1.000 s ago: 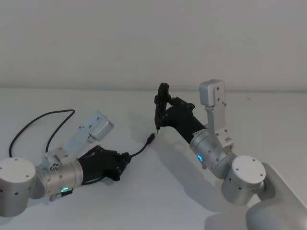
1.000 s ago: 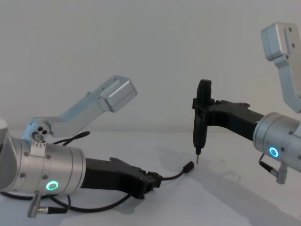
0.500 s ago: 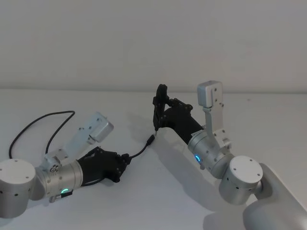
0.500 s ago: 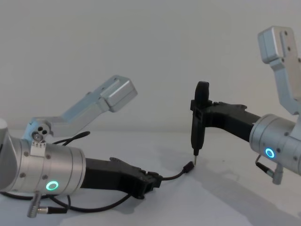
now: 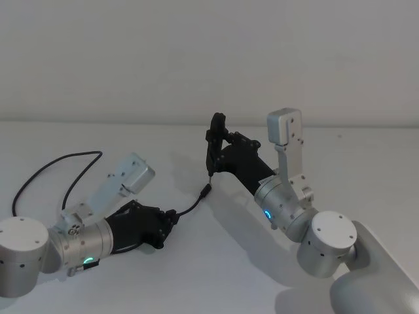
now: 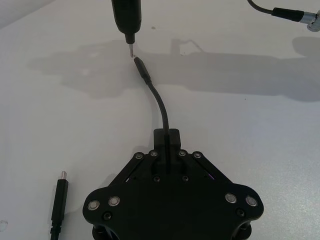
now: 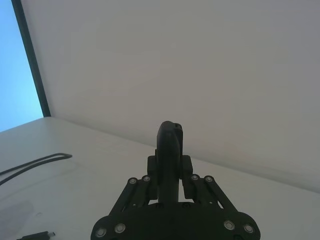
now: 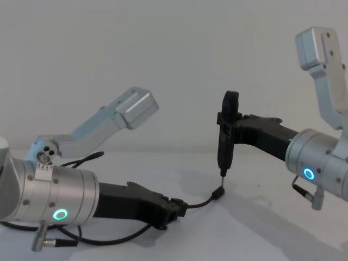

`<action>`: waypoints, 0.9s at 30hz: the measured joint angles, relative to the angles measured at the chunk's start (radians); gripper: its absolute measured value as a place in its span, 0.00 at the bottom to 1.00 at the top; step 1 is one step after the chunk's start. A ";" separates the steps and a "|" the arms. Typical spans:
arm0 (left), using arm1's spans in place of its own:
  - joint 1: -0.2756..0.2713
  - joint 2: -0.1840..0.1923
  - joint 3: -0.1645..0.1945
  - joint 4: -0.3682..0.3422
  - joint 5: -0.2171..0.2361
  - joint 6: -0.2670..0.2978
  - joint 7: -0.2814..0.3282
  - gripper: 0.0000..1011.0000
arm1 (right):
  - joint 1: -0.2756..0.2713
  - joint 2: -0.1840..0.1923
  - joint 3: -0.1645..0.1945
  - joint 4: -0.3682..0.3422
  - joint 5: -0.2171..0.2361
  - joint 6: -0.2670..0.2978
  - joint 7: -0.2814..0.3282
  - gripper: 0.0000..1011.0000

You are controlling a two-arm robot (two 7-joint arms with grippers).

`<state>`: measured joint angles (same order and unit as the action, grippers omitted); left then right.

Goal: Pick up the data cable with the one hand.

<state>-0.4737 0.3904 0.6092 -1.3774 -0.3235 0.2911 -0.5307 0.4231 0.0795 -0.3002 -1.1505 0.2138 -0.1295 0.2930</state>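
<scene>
Fat silver cylindrical arm links, green and blue glowing rings; flat black left gripper (image 5: pixel 168 217) and right gripper (image 5: pixel 216 145), silver screw heads.

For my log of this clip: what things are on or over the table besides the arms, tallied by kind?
Cables: 1, the data cable in the left gripper with its other, silver-tipped end lying loose.
Pen-like tools: 1, the tool upright in the right gripper.
Total: 2

The right gripper (image 8: pixel 225 126) has carried its upright pen-like tool (image 8: pixel 224 133) slightly toward nine o'clock. The tool's metal tip (image 8: pixel 221 173) now hangs directly over the data cable (image 8: pixel 202 202)'s plug (image 8: pixel 218 192), at twelve o'clock from it.
</scene>
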 joint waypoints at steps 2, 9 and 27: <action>0.000 0.000 0.000 0.000 0.000 0.000 0.000 0.04 | 0.001 0.000 -0.001 0.000 0.000 0.000 0.000 0.27; 0.000 0.000 0.000 0.000 0.000 0.000 0.000 0.04 | 0.001 0.000 -0.002 0.000 0.000 -0.001 0.001 0.27; 0.000 0.000 0.000 0.000 0.000 0.000 0.000 0.04 | 0.003 0.000 -0.003 -0.001 0.000 -0.003 0.002 0.27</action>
<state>-0.4736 0.3904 0.6092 -1.3774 -0.3235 0.2911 -0.5308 0.4258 0.0795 -0.3037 -1.1510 0.2138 -0.1321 0.2948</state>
